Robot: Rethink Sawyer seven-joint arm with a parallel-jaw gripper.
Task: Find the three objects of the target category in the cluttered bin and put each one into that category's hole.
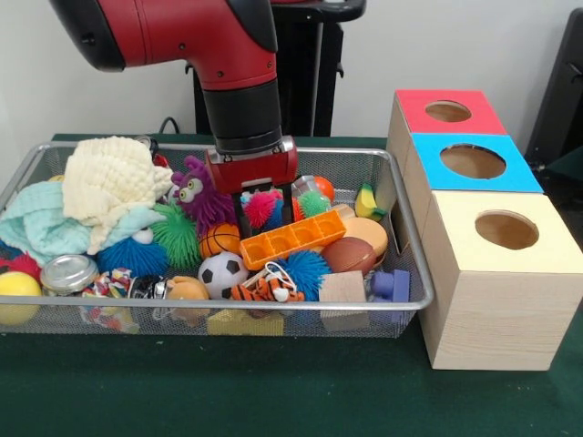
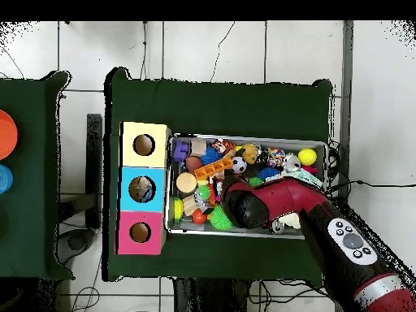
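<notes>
A wire mesh bin (image 1: 414, 273) is packed with toys. My gripper (image 1: 261, 211) reaches down into its middle, right at a pink and teal spiky ball (image 1: 262, 208) and just behind an orange moulded tray (image 1: 291, 238). Beside it are a purple furry monster (image 1: 196, 191), a green spiky ball (image 1: 178, 235), a small basketball (image 1: 219, 241) and a soccer ball (image 1: 221, 270). Three boxes stand beside the bin, each with a round hole: red (image 1: 447, 111), blue (image 1: 472, 161) and cream (image 1: 506, 229). From above, the arm (image 2: 244, 205) hides the gripper.
Cream and teal cloths (image 1: 105, 187) fill the bin's left end, with a tin can (image 1: 68, 271) and a yellow ball (image 1: 16, 291) below them. A brown football (image 1: 349, 255), a wooden block (image 1: 342, 287) and a purple block (image 1: 392, 284) lie near the boxes.
</notes>
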